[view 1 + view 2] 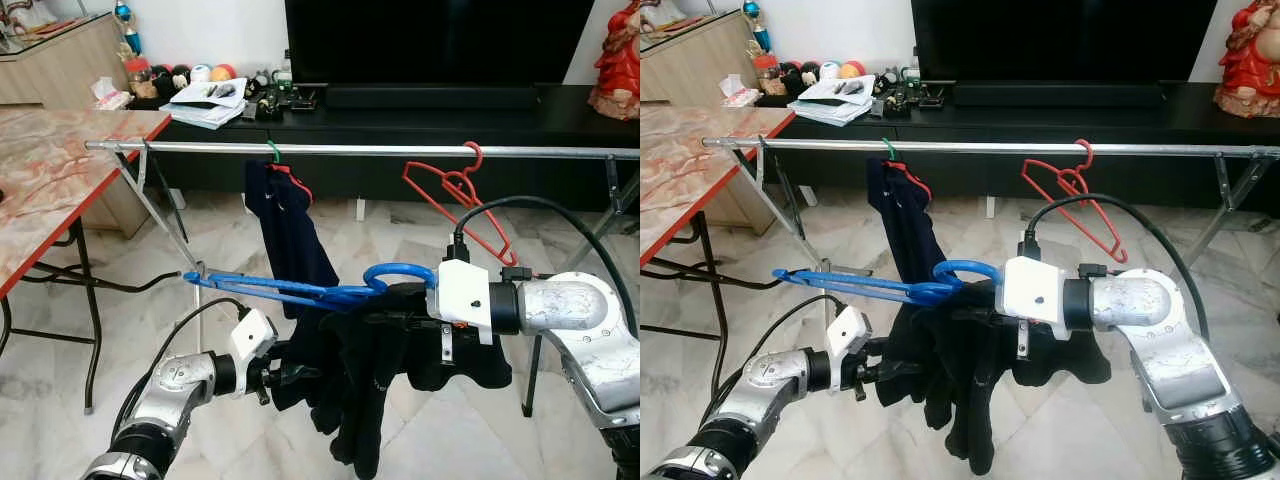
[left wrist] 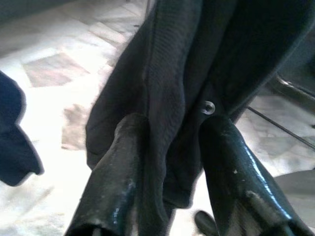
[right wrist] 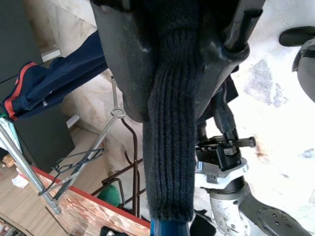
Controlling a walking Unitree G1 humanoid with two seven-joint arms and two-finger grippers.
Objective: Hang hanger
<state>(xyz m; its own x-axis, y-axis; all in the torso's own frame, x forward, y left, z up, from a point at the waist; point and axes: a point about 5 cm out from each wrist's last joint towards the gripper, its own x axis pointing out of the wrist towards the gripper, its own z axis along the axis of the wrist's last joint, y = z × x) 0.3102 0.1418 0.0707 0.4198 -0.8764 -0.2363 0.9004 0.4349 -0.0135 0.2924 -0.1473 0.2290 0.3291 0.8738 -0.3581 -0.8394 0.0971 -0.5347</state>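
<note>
Marble floor (image 1: 90,330); right tool clamps black garment (image 1: 370,370) on blue hanger (image 1: 300,290) below rail (image 1: 380,150).

Both arms reach inward at chest height, left hand (image 2: 170,162) open and right hand (image 3: 172,69) clamped on something.

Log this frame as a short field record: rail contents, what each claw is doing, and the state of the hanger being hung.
rail: metal rail across the room, in front of the TV cabinet
on rail: navy garment on a green hook; empty red hanger
blue hanger: below the rail, not yet hung, carrying a black garment
right claw: shut on black garment at the hanger
left claw: open around the black garment's lower part
</note>
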